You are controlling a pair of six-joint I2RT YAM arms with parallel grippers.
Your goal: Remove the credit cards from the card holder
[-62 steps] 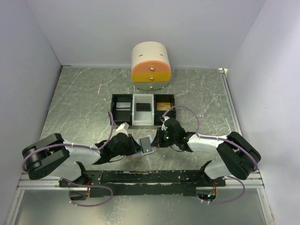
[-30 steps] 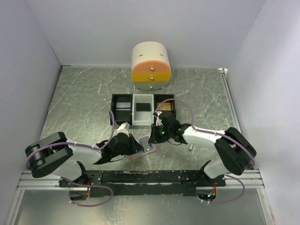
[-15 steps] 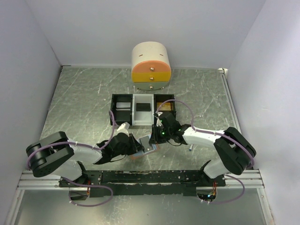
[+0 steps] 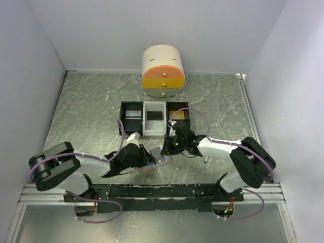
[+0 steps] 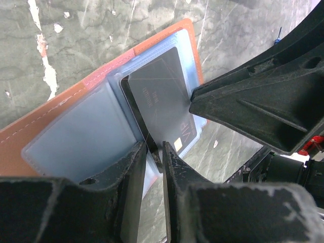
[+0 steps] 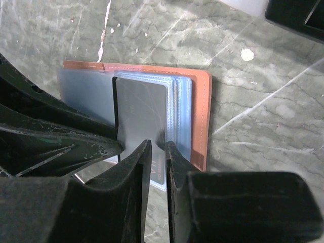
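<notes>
Currently one card holder lies open on the marble-patterned worktop, just in front of the two arm bases and between the two hands. It is tan-orange leather, and its clear bluish sleeves are packed too tightly to count. One dark grey card shows in it, standing partly out of a sleeve; any other cards inside are hidden.

Both hands meet over the holder. The left hand has its two fingers pressed nearly together, at the edge of the dark grey card. The right hand comes from the opposite side, its two fingers likewise close together and at the edge of the clear sleeve beside the card.

Behind the holder three trays sit touching in a row: one black, one white and one more black. One black card lies in the white tray. The right arm partly covers the last tray, which holds a yellowish item.

Farther back stands one round-topped drawer cabinet with three knobs. One slim pen lies by the right arm.
</notes>
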